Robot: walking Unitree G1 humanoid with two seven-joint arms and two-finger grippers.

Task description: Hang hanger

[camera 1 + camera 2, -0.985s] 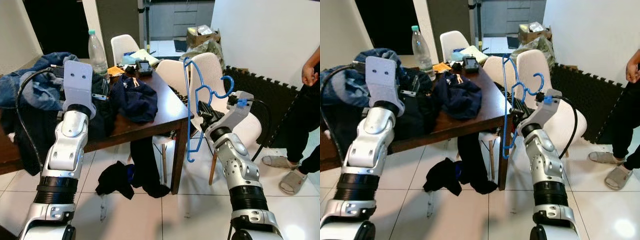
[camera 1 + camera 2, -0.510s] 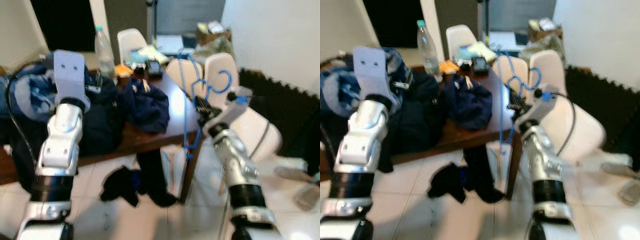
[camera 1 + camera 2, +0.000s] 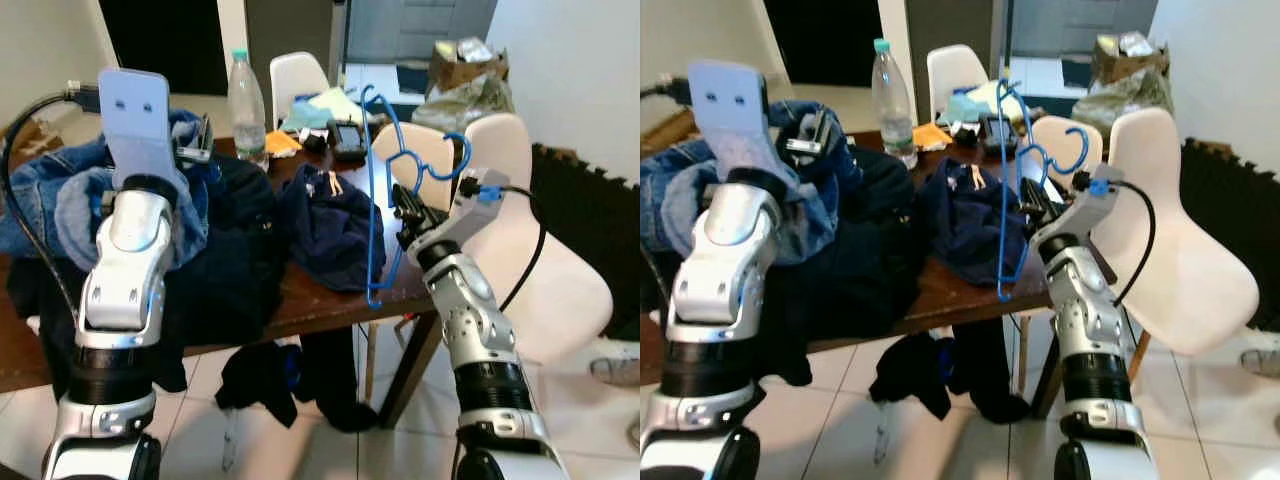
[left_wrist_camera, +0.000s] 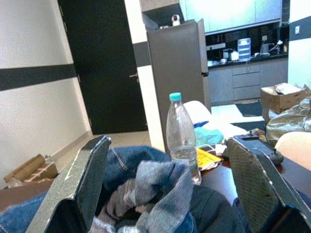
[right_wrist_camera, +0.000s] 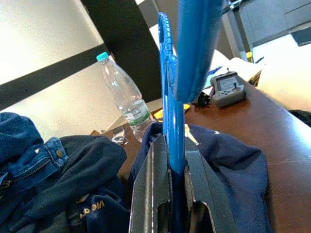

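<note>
A blue plastic hanger (image 3: 372, 200) stands upright over the table's right corner, its hook (image 3: 452, 166) pointing right. My right gripper (image 3: 404, 212) is shut on its thin frame, and in the right wrist view the fingers (image 5: 149, 194) clamp the blue bar (image 5: 171, 126). My left gripper (image 4: 167, 145) is raised over the heap of denim clothes (image 3: 60, 195) at the table's left. It is open, the fingers (image 4: 90, 174) wide apart with nothing between them.
The dark wooden table (image 3: 330, 300) carries a navy garment (image 3: 335, 225), a black one (image 3: 235, 260), a water bottle (image 3: 245, 110) and a small device (image 3: 347, 140). White chairs (image 3: 540, 270) stand right and behind. Dark clothes (image 3: 255, 375) lie on the tiles beneath.
The camera has swung left and come nearer the table; the person at the right edge has mostly gone from view. Relative to the arms, the hanger stays in my right gripper.
</note>
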